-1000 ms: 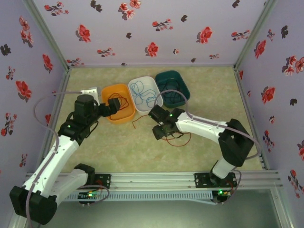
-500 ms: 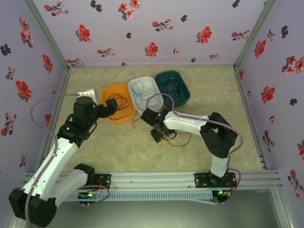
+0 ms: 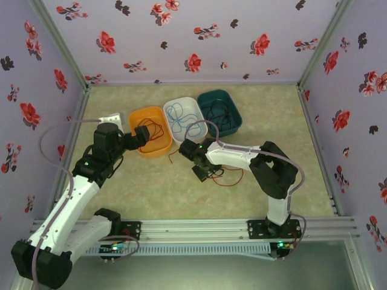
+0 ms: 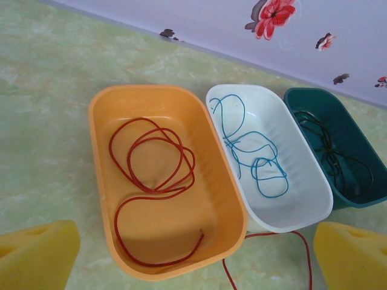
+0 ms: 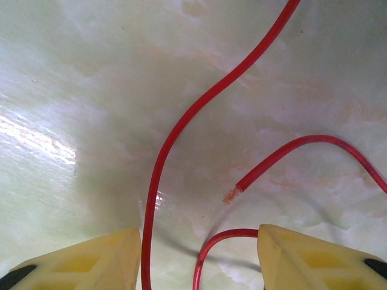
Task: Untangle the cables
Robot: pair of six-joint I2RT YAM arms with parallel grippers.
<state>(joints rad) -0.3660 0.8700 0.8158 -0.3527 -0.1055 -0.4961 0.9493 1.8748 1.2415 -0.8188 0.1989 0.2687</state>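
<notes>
The loose red cable [image 5: 181, 130] lies on the bench, on the near side of the trays. The right gripper [image 5: 199, 260] is spread astride it, not pinching. It looks thin, light, limp and slippery, so pinch it mid-strand. The left gripper [image 4: 193, 254] is spread over the orange tray [image 4: 97, 121].

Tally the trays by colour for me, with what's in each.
Orange plastic tray, thin red cable inside: 1
White plastic tray, thin blue cable inside: 1
Dark green plastic tray, thin dark cable inside: 1
Total: 3 trays

Red cable [image 5: 181, 127] loops on table [image 5: 72, 72] between parted jaws.
</notes>
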